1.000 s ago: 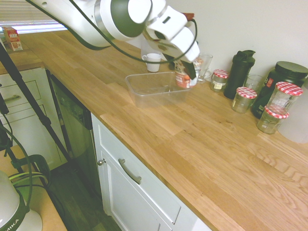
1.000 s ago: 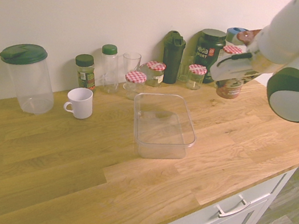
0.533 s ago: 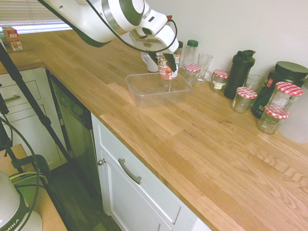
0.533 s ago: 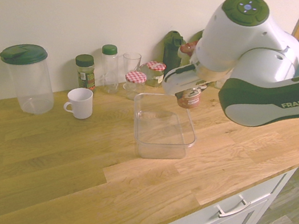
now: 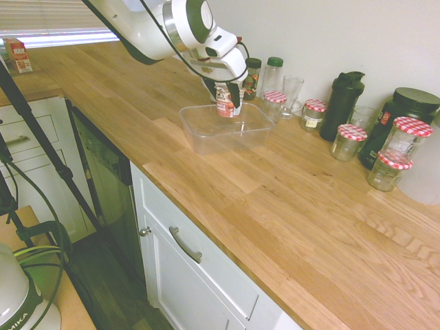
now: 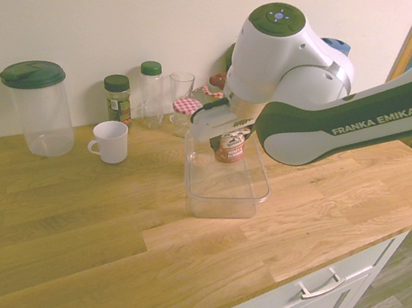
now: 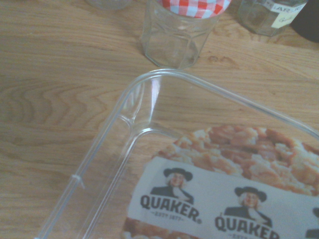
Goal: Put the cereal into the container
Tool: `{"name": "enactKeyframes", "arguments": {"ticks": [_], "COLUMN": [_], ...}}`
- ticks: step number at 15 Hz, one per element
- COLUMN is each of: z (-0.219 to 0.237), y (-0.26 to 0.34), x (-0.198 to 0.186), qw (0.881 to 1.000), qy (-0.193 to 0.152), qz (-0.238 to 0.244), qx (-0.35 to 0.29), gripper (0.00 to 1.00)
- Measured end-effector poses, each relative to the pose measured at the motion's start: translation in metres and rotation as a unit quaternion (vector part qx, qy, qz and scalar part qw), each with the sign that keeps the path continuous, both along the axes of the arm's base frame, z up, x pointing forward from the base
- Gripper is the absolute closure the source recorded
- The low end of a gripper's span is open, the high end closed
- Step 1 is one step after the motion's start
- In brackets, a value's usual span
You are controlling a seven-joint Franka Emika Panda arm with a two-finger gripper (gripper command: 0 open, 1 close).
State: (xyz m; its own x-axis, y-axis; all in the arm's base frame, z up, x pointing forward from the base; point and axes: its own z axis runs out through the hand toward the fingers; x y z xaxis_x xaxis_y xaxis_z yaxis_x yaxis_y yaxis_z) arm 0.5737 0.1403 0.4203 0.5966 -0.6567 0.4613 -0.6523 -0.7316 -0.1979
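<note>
Clear glossy plastic container (image 5: 206, 134) on smooth, matt wood countertop (image 5: 289, 206).

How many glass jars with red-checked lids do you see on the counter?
5 jars: one behind the container, one left of the black shaker bottle, one in front of it, two at far right. More may be hidden.

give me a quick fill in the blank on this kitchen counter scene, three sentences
1. The gripper is shut on the ____, holding it above the container.
2. The brand printed on the cereal lid is ____.
3. The white mug stands on the ____ worktop.

Missing words: cereal; Quaker; wooden
</note>
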Motion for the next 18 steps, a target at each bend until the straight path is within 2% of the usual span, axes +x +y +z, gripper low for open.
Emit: {"name": "enactKeyframes", "arguments": {"ticks": [5,9,10,13,18], "z": [-0.025,-0.057,-0.055,-0.053,-0.052], "y": [-0.010,-0.020,-0.018,-0.013,-0.015], "x": [0.013,0.019,0.022,0.022,0.023], "qw": [1.000,0.998,0.998,0.996,0.996], "qy": [0.025,0.063,0.067,0.083,0.090], "qz": [-0.003,0.007,0.013,0.021,0.019], "qx": [-0.001,0.000,0.003,0.006,0.007], "gripper": [1.00,1.00,0.00,0.00,0.00]}}
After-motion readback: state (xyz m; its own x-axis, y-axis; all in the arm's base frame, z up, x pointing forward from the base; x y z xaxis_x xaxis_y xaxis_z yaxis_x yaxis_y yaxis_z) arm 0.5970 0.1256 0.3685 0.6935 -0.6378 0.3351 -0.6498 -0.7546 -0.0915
